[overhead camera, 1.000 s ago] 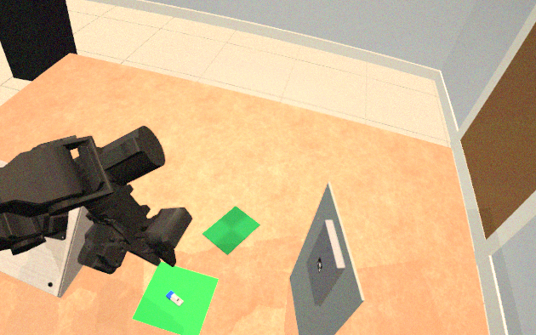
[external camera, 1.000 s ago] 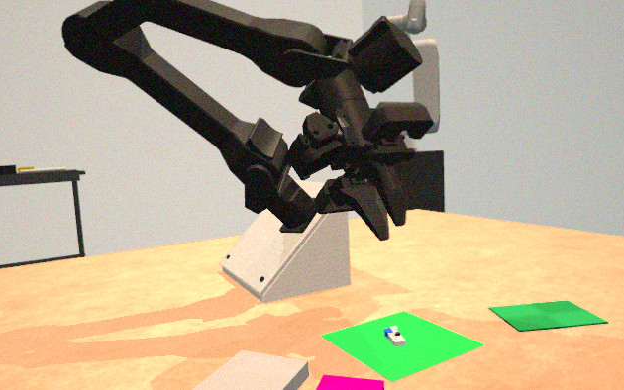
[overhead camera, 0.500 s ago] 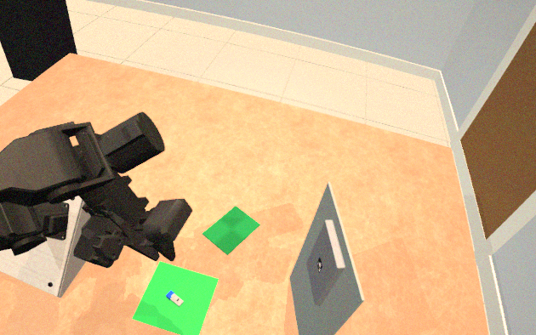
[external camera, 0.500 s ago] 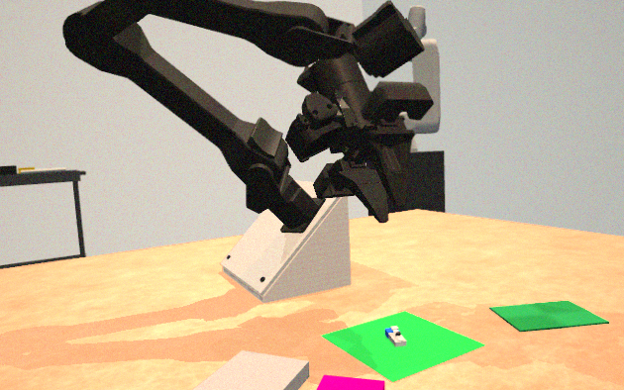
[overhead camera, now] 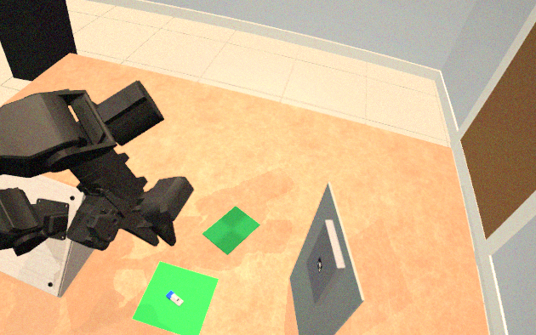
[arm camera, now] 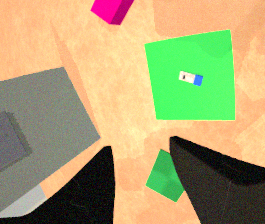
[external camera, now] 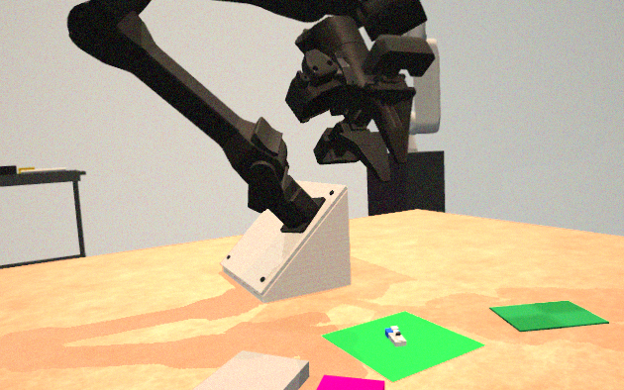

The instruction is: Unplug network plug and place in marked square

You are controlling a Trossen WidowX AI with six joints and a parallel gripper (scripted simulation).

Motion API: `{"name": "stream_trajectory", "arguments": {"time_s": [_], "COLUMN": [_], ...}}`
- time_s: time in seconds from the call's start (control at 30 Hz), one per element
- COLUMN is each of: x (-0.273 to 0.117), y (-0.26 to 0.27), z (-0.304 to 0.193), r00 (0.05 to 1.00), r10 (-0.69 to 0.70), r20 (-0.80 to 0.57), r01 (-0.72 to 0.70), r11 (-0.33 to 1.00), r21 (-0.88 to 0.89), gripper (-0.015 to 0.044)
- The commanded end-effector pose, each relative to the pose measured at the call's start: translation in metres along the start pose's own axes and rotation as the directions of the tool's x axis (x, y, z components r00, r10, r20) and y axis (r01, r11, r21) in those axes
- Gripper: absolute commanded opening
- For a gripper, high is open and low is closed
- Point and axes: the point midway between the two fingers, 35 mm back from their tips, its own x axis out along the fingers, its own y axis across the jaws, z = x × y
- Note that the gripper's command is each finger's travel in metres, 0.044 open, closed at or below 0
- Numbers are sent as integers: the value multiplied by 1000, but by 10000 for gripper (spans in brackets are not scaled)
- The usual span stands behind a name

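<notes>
The plug point(overhead camera: 173, 299) point(external camera: 395, 337) point(arm camera: 188, 74), white with a blue end, lies on the table inside the bright green marked square point(overhead camera: 196, 285) point(external camera: 441, 341) point(arm camera: 168, 100), away from its edges. The upright grey panel point(overhead camera: 336, 306) point(arm camera: 58, 110) stands apart from it, with the socket point(overhead camera: 319, 264) in its darker plate; no plug shows in the socket. My gripper point(overhead camera: 164, 243) point(external camera: 394, 170) point(arm camera: 140, 148) is partly open, with nothing between its fingers. It hangs high above the table, well clear of the plug, and touches nothing.
A dark green flat pad point(overhead camera: 231, 230) point(external camera: 550, 316) point(arm camera: 163, 175) lies between the marked square and the table's far side. A magenta block point(external camera: 352, 383) point(arm camera: 114, 10) and a pale grey block point(external camera: 258, 371) lie near the square. The arm's wedge base point(overhead camera: 34, 272) point(external camera: 312, 257) stands behind.
</notes>
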Motion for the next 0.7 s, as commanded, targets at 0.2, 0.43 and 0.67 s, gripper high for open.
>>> {"name": "stream_trajectory", "arguments": {"time_s": [0.2,0.43,0.67], "x": [-26,-44,-46], "y": [16,25,26], "z": [1,4,4], "r00": [1000,1000,1000], "r10": [6,11,11], "r20": [-1,4,5], "r01": [-6,-11,-11], "r11": [1000,1000,1000], "r21": [7,10,10], "gripper": [156,156,287]}}
